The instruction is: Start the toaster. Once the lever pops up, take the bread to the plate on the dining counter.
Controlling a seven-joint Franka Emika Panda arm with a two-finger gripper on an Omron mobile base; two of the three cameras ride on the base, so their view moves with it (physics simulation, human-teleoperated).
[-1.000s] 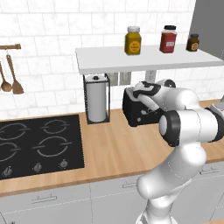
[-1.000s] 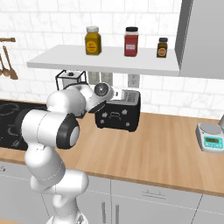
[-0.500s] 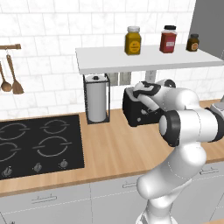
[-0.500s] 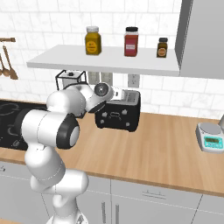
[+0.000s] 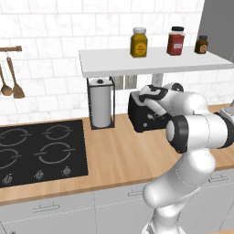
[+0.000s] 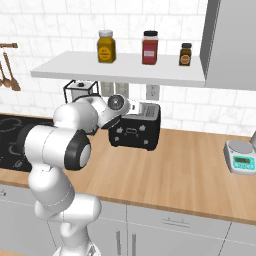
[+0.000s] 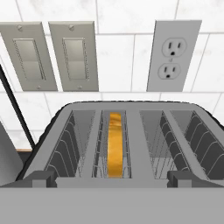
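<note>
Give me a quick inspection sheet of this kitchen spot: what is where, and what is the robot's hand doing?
Surface: wood counter with black cooktop at its left.
Job's things: black toaster against the wall; bread standing edge-up in a slot.
Clutter: paper towel holder, kitchen scale, three jars on the shelf.
Grippers: gripper poised above the toaster's slots, fingers open, holding nothing.
Cables: nothing seen.
Surroundings: white tile wall, outlet, two switch plates, hanging wooden spoons.

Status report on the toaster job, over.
Gripper open, empty, hovering over toaster. Bread sits in second slot from left. Nothing blocking the slots.
</note>
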